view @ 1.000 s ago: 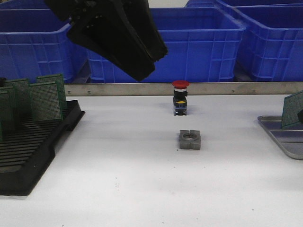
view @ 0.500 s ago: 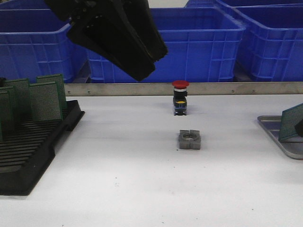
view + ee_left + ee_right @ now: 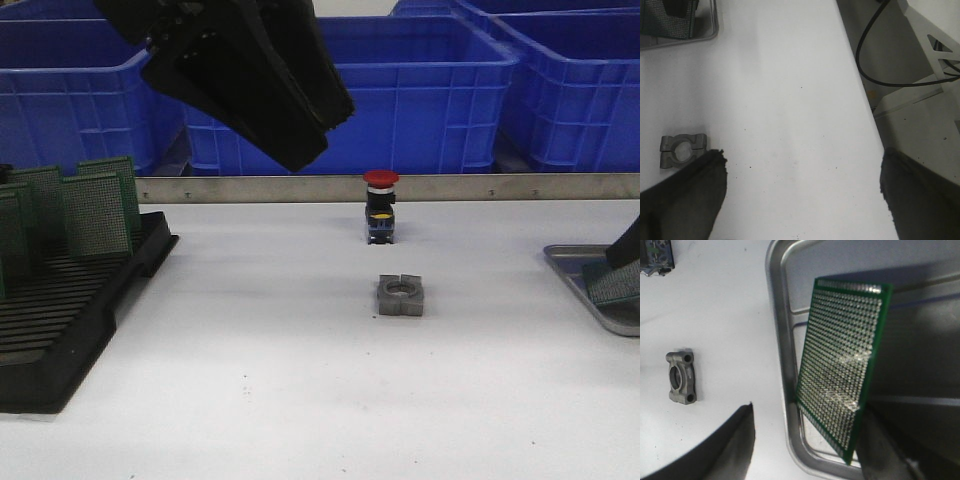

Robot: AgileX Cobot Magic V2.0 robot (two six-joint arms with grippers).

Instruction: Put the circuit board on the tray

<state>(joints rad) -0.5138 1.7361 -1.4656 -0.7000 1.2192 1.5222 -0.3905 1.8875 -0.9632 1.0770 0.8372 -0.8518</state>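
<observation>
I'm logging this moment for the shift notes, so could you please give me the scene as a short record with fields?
circuit board: green, tilted low over the tray, not seen lying flat
tray: silver, at the table's right edge
right gripper: beside the board; opening to release it
left gripper: open, empty, above the table
rack: black, left, holds more boards upright
clamp block: grey, mid-table
push button: red-capped, behind the block

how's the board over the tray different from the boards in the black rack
The board over the tray is a single one, tilted low, nearly flat; the rack boards are several, standing upright in the rack. The first is at the right gripper, the others untouched on the left. All are green perforated boards.
</observation>
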